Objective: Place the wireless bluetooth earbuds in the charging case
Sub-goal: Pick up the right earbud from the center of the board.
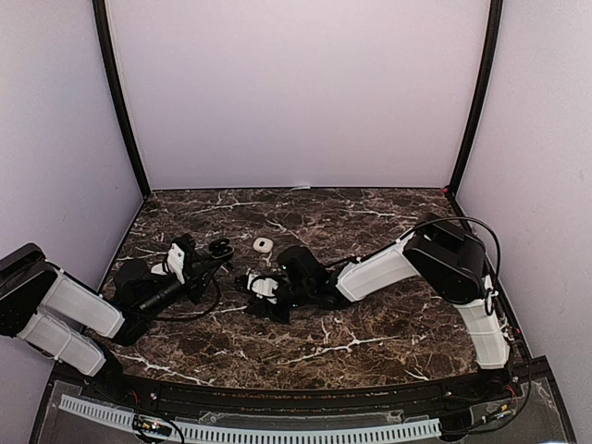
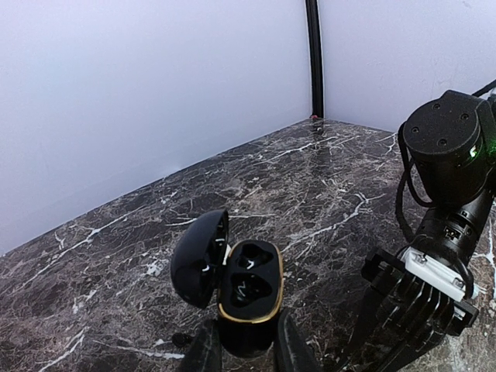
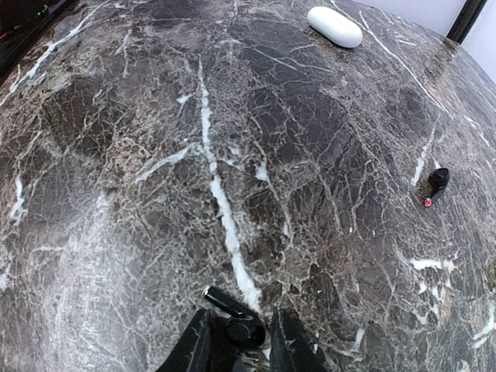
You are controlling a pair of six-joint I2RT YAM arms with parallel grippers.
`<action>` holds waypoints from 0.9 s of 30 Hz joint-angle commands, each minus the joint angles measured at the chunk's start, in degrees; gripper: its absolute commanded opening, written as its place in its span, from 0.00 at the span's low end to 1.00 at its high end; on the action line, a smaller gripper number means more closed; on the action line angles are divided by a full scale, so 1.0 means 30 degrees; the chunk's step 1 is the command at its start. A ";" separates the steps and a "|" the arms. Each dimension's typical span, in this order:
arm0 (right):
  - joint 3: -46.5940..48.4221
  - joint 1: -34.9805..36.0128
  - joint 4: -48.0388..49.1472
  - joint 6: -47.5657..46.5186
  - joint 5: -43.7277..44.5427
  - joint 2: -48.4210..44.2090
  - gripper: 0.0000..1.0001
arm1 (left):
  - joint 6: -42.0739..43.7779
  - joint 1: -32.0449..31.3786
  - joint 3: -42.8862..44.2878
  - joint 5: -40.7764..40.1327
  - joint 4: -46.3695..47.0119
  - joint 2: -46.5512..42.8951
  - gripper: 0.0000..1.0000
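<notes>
The charging case (image 2: 249, 288) is glossy black with a gold rim. Its lid stands open to the left and both wells look empty. My left gripper (image 2: 246, 324) is shut on the case's lower body and holds it above the table; in the top view the case (image 1: 220, 248) sits left of centre. The earbuds here are black. One earbud (image 3: 245, 328) lies on the marble between the fingers of my right gripper (image 3: 239, 319), its stem pointing up-left. The jaws stand close on either side with a dark gap showing. A second earbud (image 3: 437, 184) with a red tip lies far right.
A white oval object (image 3: 335, 25) rests on the marble beyond the right gripper. The right arm's wrist (image 2: 446, 155) looms close beside the held case. Lilac walls enclose the table on three sides.
</notes>
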 commanded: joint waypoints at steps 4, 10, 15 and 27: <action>-0.0419 -0.0229 -0.0560 0.0317 0.0419 -0.0245 0.19 | 0.0094 0.0086 -0.0146 0.0162 0.0331 -0.0254 0.09; -0.0814 -0.0229 0.0084 0.0474 0.0641 -0.0651 0.14 | 0.0185 0.0086 -0.0149 0.0294 0.0383 -0.0223 0.09; -0.2002 -0.0229 0.0932 0.0471 0.1183 -0.1796 0.13 | 0.0605 0.0086 -0.0092 0.1280 0.0430 -0.0115 0.09; -0.8144 0.0384 0.2721 0.0552 0.4758 -0.8278 0.13 | 0.1812 0.0037 0.0047 0.7320 0.2784 0.1631 0.07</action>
